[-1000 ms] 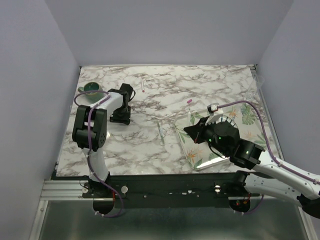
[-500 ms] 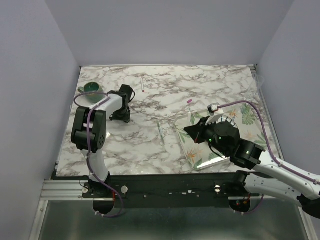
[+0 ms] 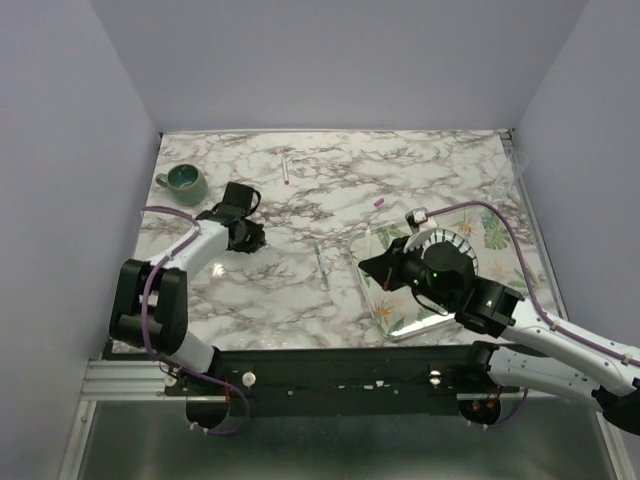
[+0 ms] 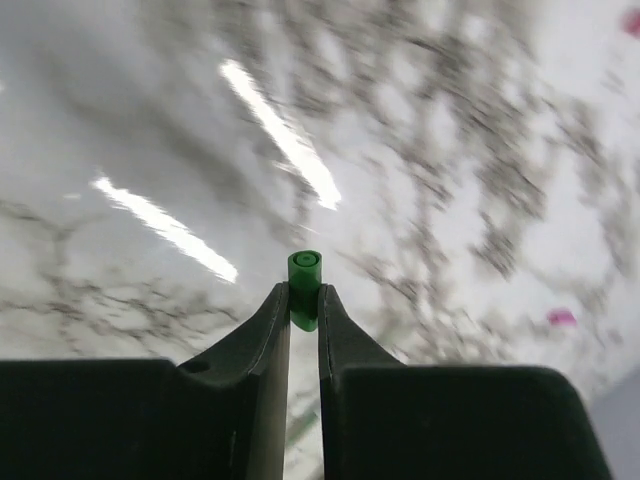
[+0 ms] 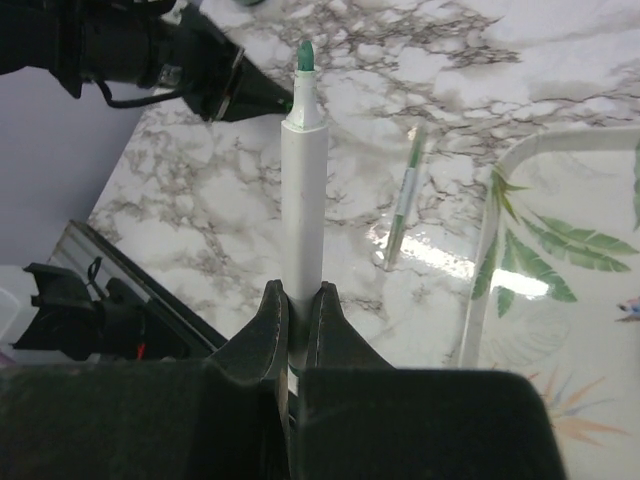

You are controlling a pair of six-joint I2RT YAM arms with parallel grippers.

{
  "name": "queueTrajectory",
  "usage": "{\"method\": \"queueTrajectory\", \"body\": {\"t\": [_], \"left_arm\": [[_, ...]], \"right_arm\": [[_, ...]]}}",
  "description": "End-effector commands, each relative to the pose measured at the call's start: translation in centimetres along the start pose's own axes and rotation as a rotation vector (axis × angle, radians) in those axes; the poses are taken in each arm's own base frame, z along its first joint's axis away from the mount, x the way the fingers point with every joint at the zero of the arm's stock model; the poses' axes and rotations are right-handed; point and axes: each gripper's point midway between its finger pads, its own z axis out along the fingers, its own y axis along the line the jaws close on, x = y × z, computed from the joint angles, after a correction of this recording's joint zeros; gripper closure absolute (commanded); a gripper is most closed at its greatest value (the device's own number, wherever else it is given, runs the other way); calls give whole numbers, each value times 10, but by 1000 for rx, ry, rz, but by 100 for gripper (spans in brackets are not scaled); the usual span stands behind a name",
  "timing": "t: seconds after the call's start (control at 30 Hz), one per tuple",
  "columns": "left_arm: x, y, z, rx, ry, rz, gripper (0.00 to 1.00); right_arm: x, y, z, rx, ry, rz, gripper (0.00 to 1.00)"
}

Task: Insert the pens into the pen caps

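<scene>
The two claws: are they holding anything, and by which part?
The left gripper pinches the green pen cap by its back half. The right gripper clamps the green-tipped pen near its back end, tip pointing out.

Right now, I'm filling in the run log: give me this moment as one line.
left gripper: shut on green cap | right gripper: shut on green-tipped pen | pen and cap: not yet joined

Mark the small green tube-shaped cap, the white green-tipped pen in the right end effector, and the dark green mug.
small green tube-shaped cap (image 4: 305,283): left wrist view, its side wall.
white green-tipped pen (image 5: 303,195): right wrist view, mid barrel.
dark green mug (image 3: 186,188): top external view, its near wall.
</scene>
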Motion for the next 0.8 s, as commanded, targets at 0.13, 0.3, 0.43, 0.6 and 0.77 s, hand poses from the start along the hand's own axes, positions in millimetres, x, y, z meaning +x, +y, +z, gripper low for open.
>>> {"method": "queueTrajectory", "body": {"t": [0.13, 0.3, 0.43, 0.6, 0.77], "left_arm": [[53, -115, -188, 1095, 168, 428, 100], [72, -106, -272, 1363, 177, 584, 100], [80, -92, -319, 1565, 183, 581, 100], [89, -74, -325, 1603, 194, 620, 100], [93, -64, -332, 1662, 202, 649, 100]], "right_arm": [[10, 74, -14, -444, 43, -19, 99], [12, 93, -21, -583, 27, -73, 99], [12, 106, -25, -678, 1, -96, 99], [9, 117, -17, -701, 15, -95, 99], [14, 127, -1, -696, 59, -95, 99]]}}
